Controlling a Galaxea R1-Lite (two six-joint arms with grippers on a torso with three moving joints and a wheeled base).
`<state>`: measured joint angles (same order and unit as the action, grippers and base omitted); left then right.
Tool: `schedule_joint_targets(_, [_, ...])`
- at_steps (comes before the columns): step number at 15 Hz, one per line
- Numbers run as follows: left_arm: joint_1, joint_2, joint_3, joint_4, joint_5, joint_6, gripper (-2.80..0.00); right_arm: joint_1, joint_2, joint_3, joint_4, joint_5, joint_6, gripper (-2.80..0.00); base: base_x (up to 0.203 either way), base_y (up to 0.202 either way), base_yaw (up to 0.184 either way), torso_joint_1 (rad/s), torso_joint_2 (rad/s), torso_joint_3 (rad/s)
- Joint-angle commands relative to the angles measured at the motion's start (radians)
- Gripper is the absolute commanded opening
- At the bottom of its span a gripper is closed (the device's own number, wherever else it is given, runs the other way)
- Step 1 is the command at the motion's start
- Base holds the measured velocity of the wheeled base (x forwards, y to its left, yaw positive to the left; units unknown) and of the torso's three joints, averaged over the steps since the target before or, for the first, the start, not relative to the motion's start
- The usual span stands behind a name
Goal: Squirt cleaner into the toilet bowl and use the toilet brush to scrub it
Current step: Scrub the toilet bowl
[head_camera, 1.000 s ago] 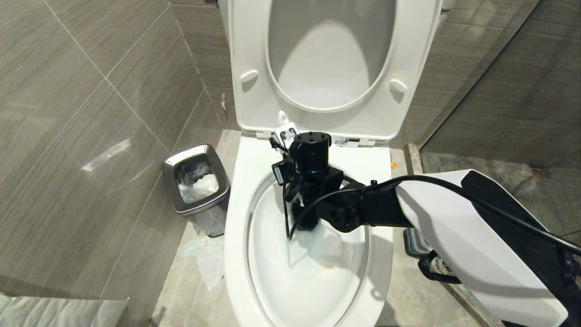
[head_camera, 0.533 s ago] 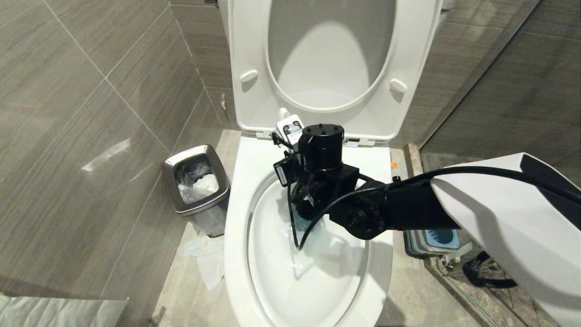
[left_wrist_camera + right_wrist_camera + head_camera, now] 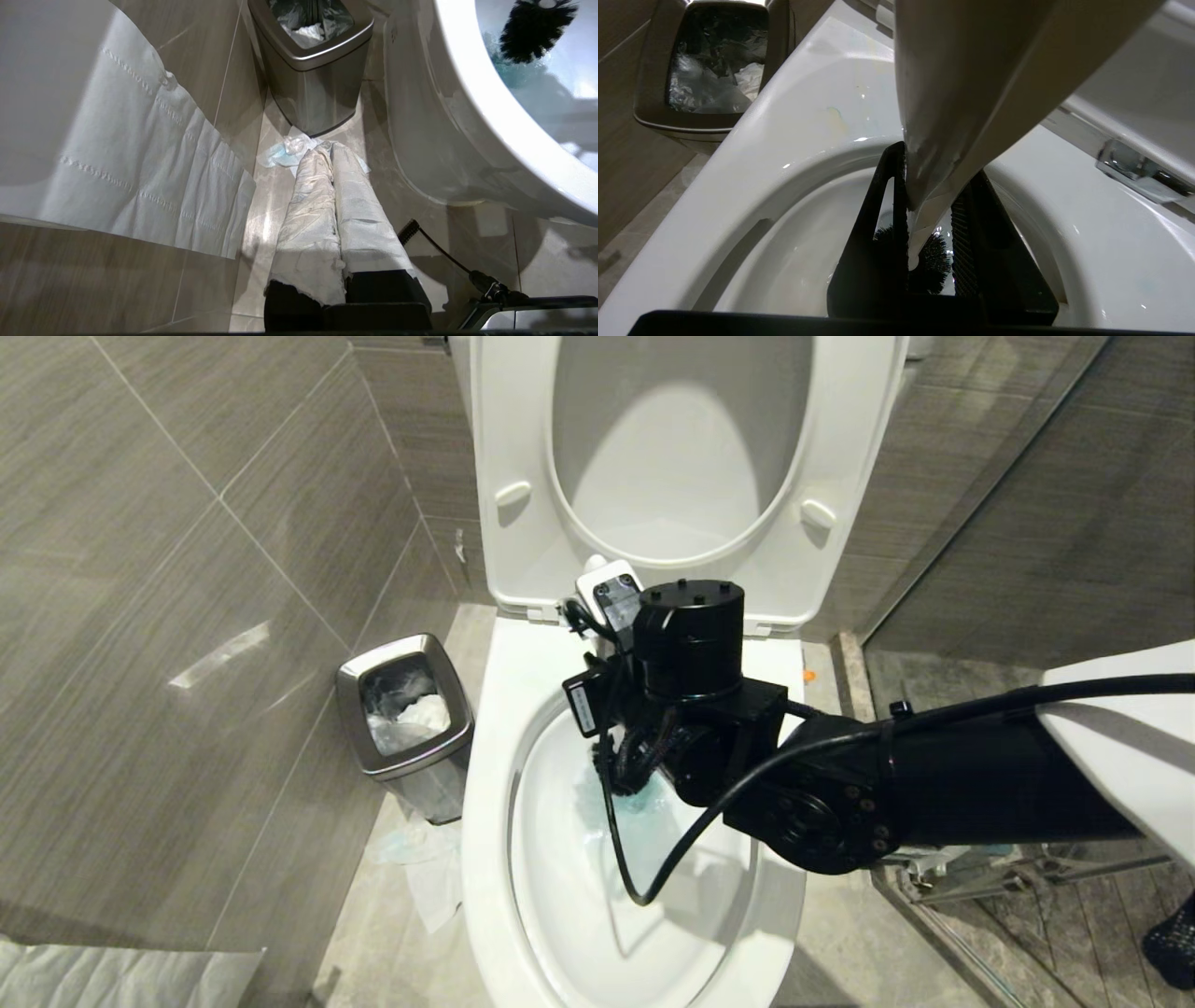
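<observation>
Right end effector (image 3: 929,219) grips toilet brush (image 3: 971,93) over toilet bowl (image 3: 485,803) among grey-tiled walls (image 3: 187,569).

So the right arm (image 3: 934,784) is mostly matte black near the wrist, with a chunky black cylinder on top dotted with small screws, sitting on a boxy black block. Further back it switches to a glossy white shell. A round black joint cap has a ring of little bolts. One thick black cable loops down off the wrist and runs back along the arm. There's a small white module with a black face behind the cylinder. The left pincer (image 3: 334,205) has both fingers wrapped in whitish, crinkly paper-like covering over a black base.
</observation>
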<state>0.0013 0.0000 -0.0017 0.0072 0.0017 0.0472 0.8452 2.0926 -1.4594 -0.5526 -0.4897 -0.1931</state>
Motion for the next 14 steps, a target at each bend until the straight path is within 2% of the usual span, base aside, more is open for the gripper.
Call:
schedule_joint_targets(1, [0.0,0.0,0.0,0.0,0.0,0.0,-2.8,0.015,-0.063,0.043,-0.004,-0.013,0.014,-2.8,0.0,0.0,0.0,0.005,0.01,0.11])
schedule_joint_targets(3, [0.0,0.001,0.0,0.0,0.0,0.0,-2.8,0.023,-0.095,0.103,-0.004,-0.034,0.027,-2.8,0.0,0.0,0.0,0.001,0.0,0.163])
schedule_joint_targets(6, [0.0,0.001,0.0,0.001,-0.002,0.007,-2.8,0.055,-0.135,0.188,-0.006,-0.097,0.11,-2.8,0.0,0.0,0.0,0.002,0.01,0.191])
schedule_joint_targets(8, [0.0,0.002,0.0,0.001,-0.003,0.007,-2.8,0.06,-0.148,0.226,-0.021,-0.114,0.135,-2.8,0.0,0.0,0.0,0.001,0.0,0.198])
schedule_joint_targets(12, [0.0,0.0,0.0,0.001,-0.003,0.002,-2.8,0.065,-0.137,0.298,-0.146,-0.147,0.151,-2.8,0.0,0.0,0.0,0.0,0.0,0.202])
schedule_joint_targets(14, [0.0,0.001,0.0,0.001,-0.003,0.005,-2.8,0.063,-0.123,0.303,-0.165,-0.156,0.161,-2.8,0.0,0.0,0.0,0.0,0.0,0.161])
